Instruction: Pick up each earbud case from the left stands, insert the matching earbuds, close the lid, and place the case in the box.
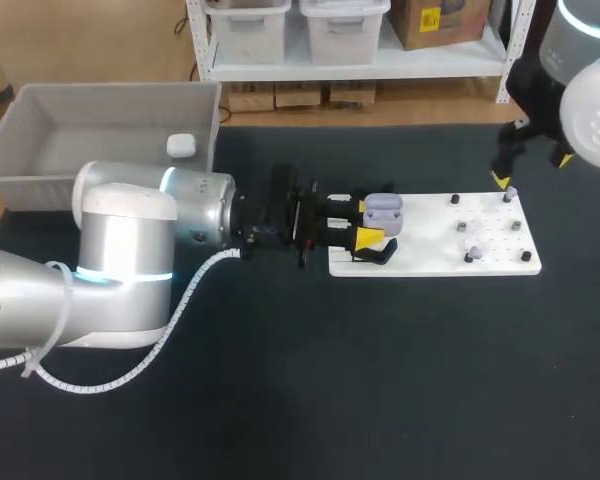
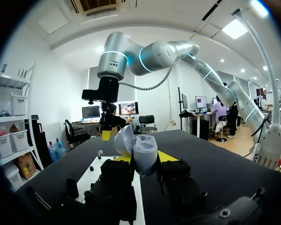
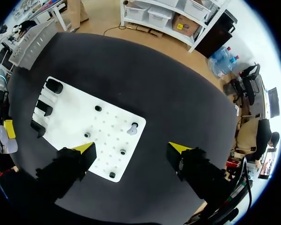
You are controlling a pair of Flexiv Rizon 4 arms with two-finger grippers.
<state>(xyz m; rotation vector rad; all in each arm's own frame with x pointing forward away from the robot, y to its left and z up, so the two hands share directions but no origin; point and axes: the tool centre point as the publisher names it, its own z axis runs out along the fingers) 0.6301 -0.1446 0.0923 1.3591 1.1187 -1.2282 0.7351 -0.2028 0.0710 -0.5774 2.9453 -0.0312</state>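
Grip of left end effector (image 1: 365,222) closed on earbud case (image 1: 383,210): pale lavender shell pinched from both sides between the yellow tips, lid (image 2: 123,139) swung open. Held over the stand end of white board (image 1: 435,240), close by black stands (image 1: 378,254); whether touching a stand, cannot tell. Low across dark worktop (image 1: 300,380), left arm (image 1: 130,250) stretched in from the side. Released, right end effector (image 3: 132,149), fingers (image 3: 84,150) spread wide with nothing between them, hovering above the board's far end, over the peg field. One lavender earbud (image 3: 132,129) sitting on the board just ahead of that gap; dark pegs (image 3: 98,108) dotted around it. Three stands in a row along the opposite short edge. Grey box (image 1: 100,130) beyond the left arm, off the board, with white case (image 1: 181,146) lying inside near its right wall.
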